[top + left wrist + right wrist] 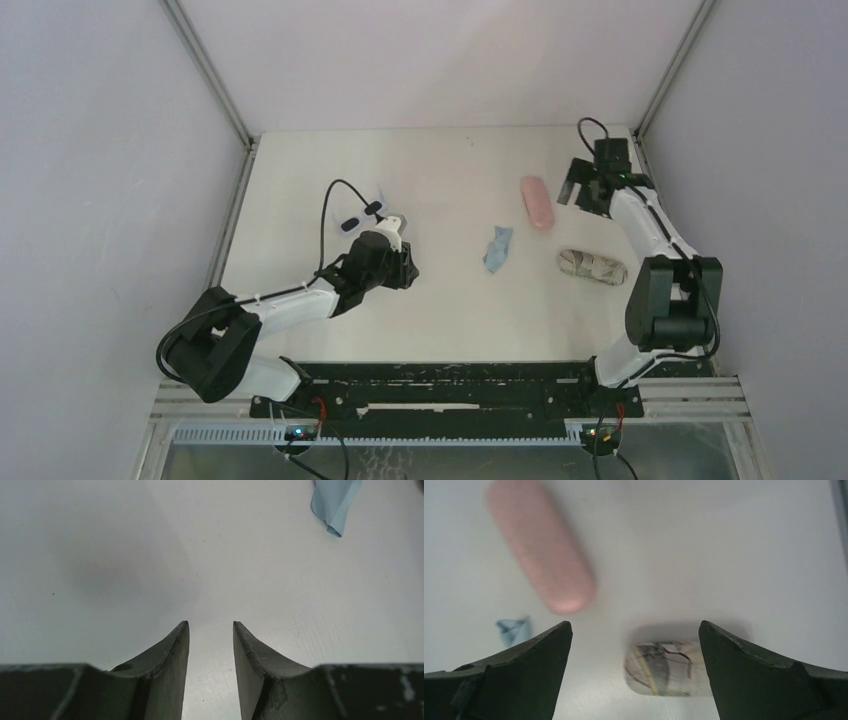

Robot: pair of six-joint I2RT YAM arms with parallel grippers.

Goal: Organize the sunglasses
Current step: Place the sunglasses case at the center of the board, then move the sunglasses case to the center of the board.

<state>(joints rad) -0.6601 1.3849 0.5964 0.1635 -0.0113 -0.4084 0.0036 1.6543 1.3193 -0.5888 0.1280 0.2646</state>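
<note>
White-framed sunglasses (361,216) with small dark oval lenses lie on the white table (450,320), well left of the pink oval case (537,202). A crumpled light-blue cloth (497,248) lies near that case's left, and a marbled case (592,267) near its front. The left gripper (210,624) is parted and empty; the right gripper (635,625) is spread wide, holding nothing.

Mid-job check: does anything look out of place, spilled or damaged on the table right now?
Only the light-blue cloth looks untidy: it lies crumpled mid-table, near the pink case and the patterned case. Both cases look closed and intact, and nothing is spilled.
</note>
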